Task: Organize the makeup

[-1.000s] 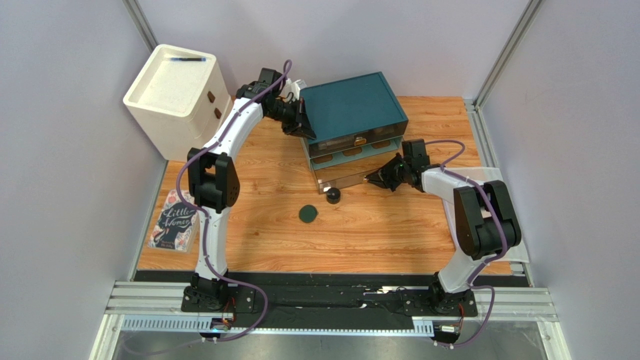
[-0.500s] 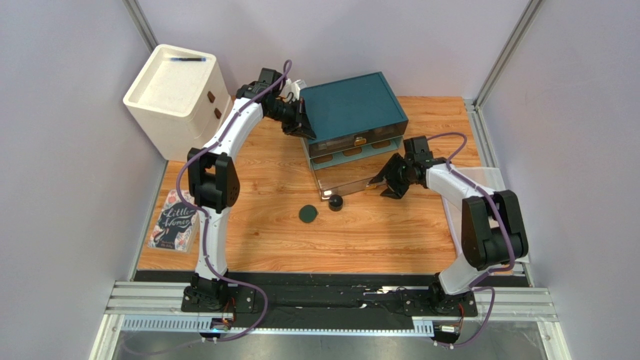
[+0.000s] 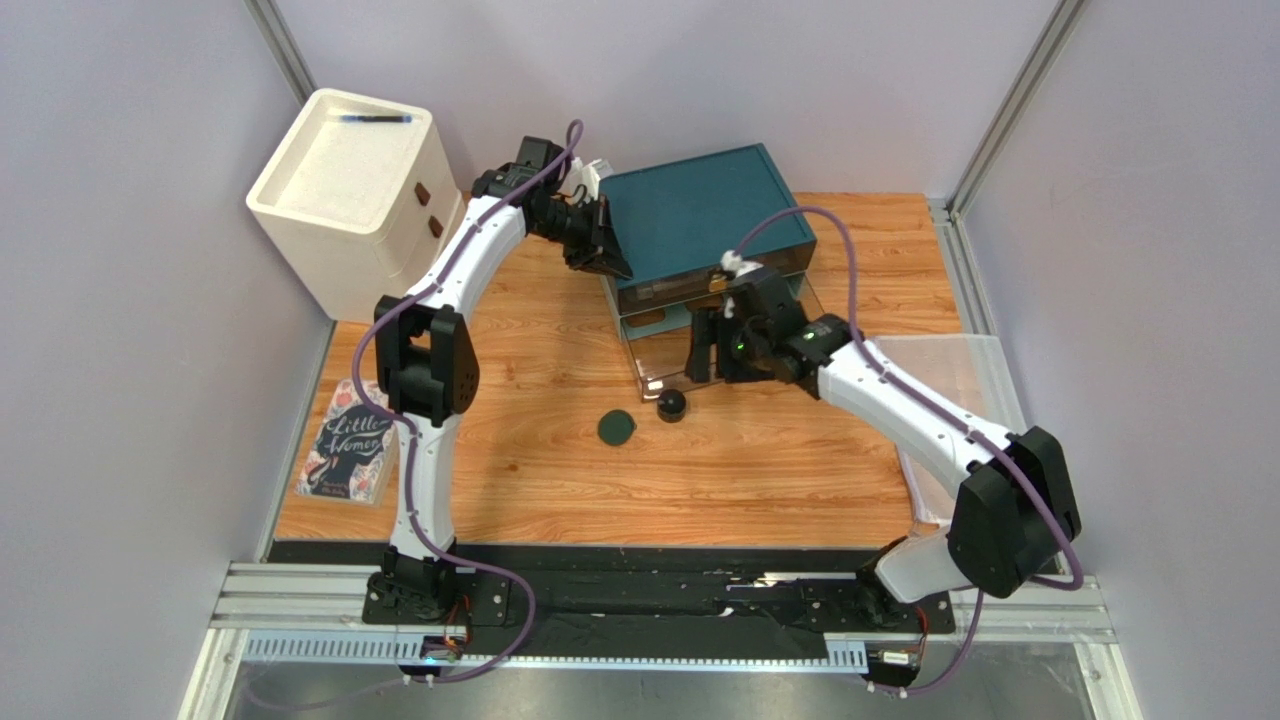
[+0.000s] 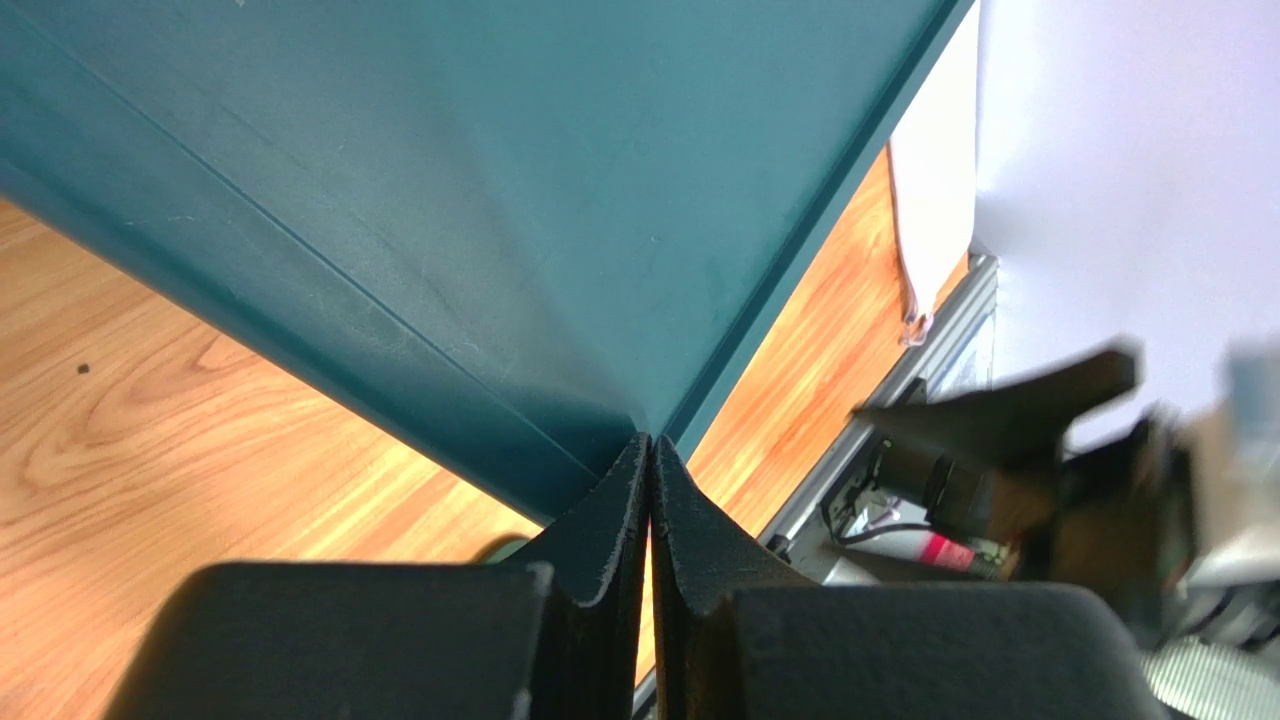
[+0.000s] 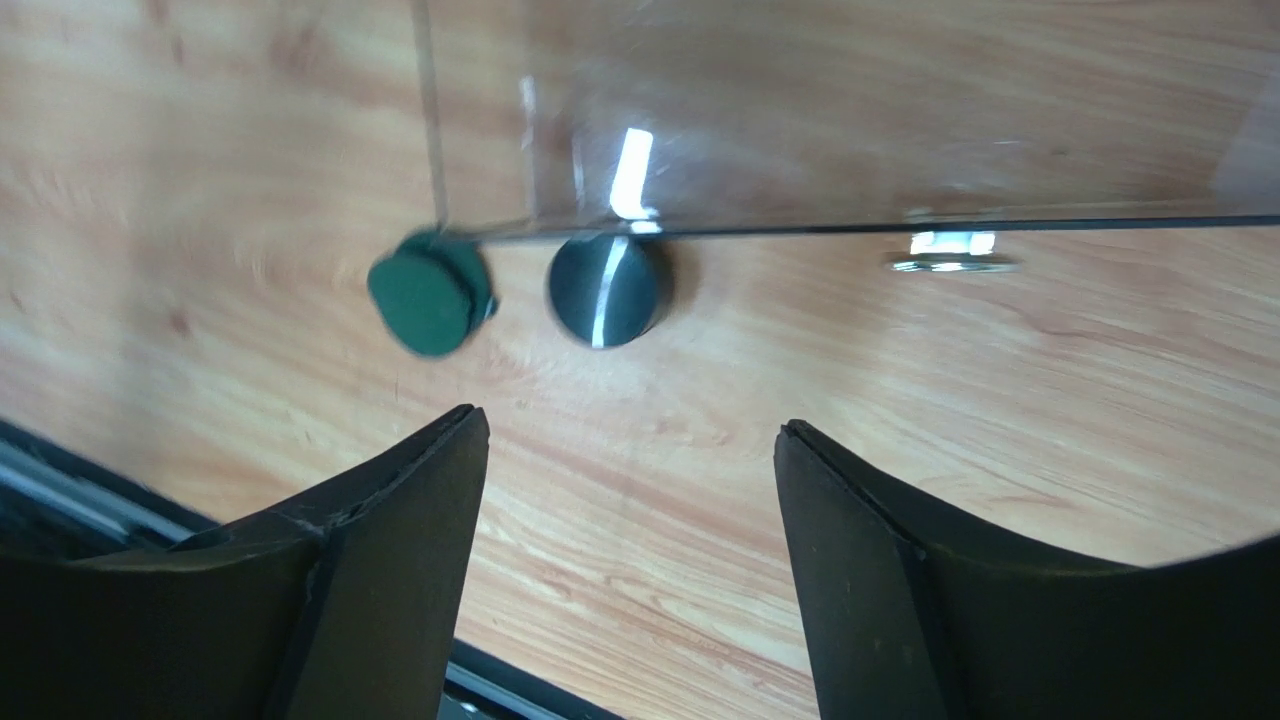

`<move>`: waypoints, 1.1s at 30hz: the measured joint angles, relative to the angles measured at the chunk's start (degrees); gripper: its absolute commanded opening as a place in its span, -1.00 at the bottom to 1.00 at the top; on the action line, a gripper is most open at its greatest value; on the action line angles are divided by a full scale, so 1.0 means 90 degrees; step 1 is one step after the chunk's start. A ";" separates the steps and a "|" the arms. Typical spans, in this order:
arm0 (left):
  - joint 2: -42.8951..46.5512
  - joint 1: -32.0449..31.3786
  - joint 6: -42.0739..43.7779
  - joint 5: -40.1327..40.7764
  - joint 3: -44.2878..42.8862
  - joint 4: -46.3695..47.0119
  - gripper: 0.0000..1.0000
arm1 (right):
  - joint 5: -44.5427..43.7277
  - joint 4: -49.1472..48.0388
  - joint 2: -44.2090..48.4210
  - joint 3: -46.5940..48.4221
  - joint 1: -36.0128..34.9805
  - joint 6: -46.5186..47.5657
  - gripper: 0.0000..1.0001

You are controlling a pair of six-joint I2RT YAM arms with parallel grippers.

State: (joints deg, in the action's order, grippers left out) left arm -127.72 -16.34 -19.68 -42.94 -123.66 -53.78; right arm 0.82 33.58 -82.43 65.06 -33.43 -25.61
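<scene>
Two pieces of makeup lie on the wooden table: a small black round jar (image 3: pixel 670 402) (image 5: pixel 606 288) and a flat dark-green compact (image 3: pixel 616 429) (image 5: pixel 431 293). Both sit just in front of the clear drawer (image 3: pixel 669 365) (image 5: pixel 842 120), which is pulled out of the teal organizer (image 3: pixel 706 218). My right gripper (image 3: pixel 709 360) (image 5: pixel 631 435) hovers over the drawer's front, open and empty. My left gripper (image 3: pixel 604 248) (image 4: pixel 651 450) is shut with nothing in it, its tips against the teal organizer's (image 4: pixel 496 195) left front corner.
A white cabinet (image 3: pixel 353 180) stands at the back left with a pen on top. A pink-covered book (image 3: pixel 349 443) lies at the table's left edge. A clear plastic sheet (image 3: pixel 962 375) lies at the right edge.
My right gripper opened and swung left from the drawer's right side to above its front. The drawer came out a little and the black jar shifted slightly nearer. The left arm stayed still.
</scene>
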 measured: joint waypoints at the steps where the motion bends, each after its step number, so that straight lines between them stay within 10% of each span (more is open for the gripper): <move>1: 0.0015 0.0005 -0.0007 -0.0019 0.0041 0.0029 -0.83 | -0.0090 -0.0058 -0.0034 -0.0053 -0.0294 0.0180 0.52; 20: 0.0274 0.0032 -0.0095 -0.0083 0.0578 0.0532 -0.82 | -0.0561 -0.1236 -0.1972 -0.0121 -0.1294 0.1355 0.62; 33: 0.0287 0.0036 -0.0097 -0.0107 0.0612 0.0580 -0.83 | -0.0874 -0.1195 -0.2647 0.0566 -0.1309 0.1333 0.31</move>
State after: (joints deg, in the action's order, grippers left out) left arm -125.14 -16.01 -20.56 -43.90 -118.15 -48.56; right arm -7.05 22.83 -106.26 70.15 -45.21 -13.61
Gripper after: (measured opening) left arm 0.085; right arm 0.705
